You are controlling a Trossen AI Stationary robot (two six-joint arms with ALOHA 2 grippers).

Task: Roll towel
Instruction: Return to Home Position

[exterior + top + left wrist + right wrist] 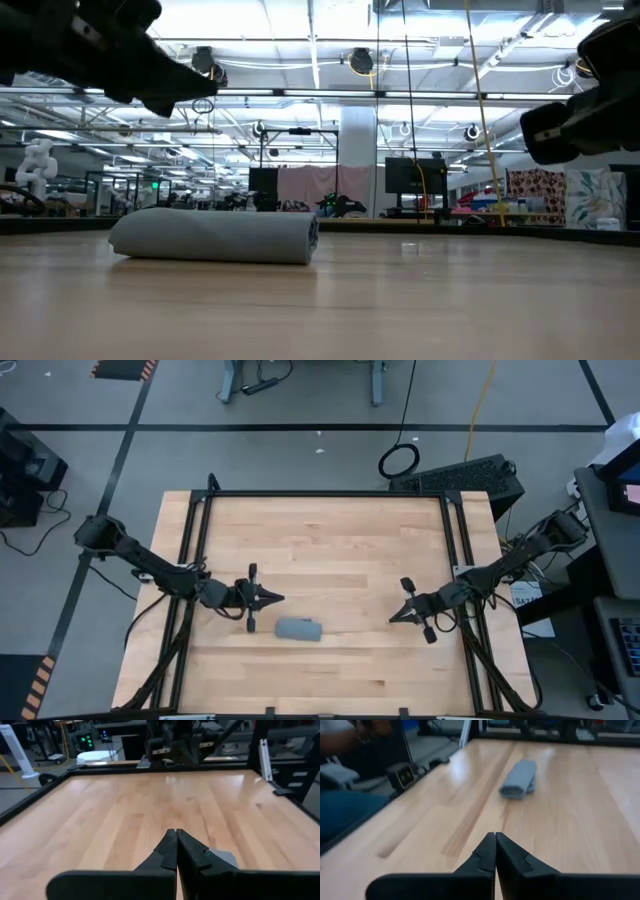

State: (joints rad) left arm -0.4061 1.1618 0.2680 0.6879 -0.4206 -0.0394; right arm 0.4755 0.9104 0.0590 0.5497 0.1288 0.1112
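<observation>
The grey-blue towel lies rolled up as a short roll on the wooden table, near the front middle. It rests on its long side in the low view and shows in the right wrist view and partly behind my finger in the left wrist view. My left gripper is shut and empty, above the table just left and beyond the roll. My right gripper is shut and empty, to the right of the roll.
A black frame runs round the tabletop's edges. Bare wood lies beyond the roll and between the two grippers. A person sits beyond the table's edge in the right wrist view.
</observation>
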